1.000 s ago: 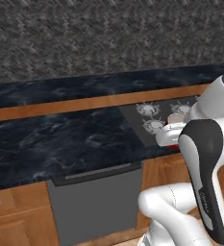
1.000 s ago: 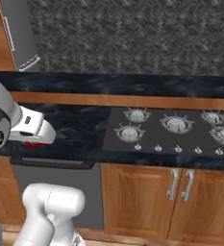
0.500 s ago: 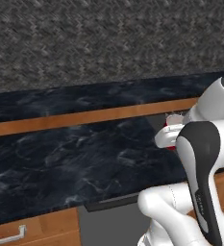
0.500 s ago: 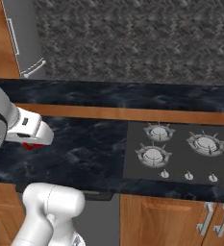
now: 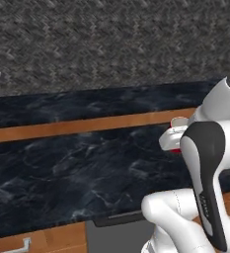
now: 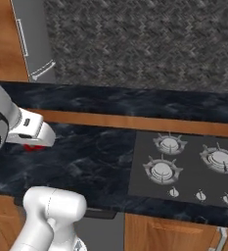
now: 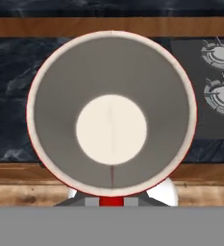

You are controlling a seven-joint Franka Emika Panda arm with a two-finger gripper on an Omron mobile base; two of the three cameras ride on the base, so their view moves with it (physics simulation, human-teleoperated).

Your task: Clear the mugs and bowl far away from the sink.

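One mug [image 7: 111,113], clamped at its handle in closed jaws, now rides farther left along the tabletop [image 5: 62,168], the stovetop [image 6: 184,169] receding rightward.

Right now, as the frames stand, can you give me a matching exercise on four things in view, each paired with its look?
Things:
1. red-edged vessel
2. stovetop
3. counter
4. wall behind the counter

Looks:
a. grey herringbone pattern
b. pale inside, round, seen from straight above in the hand view
c. dark marbled surface
d. flat black panel with ringed burners and small knobs

Pairs: 1-b, 2-d, 3-c, 4-a
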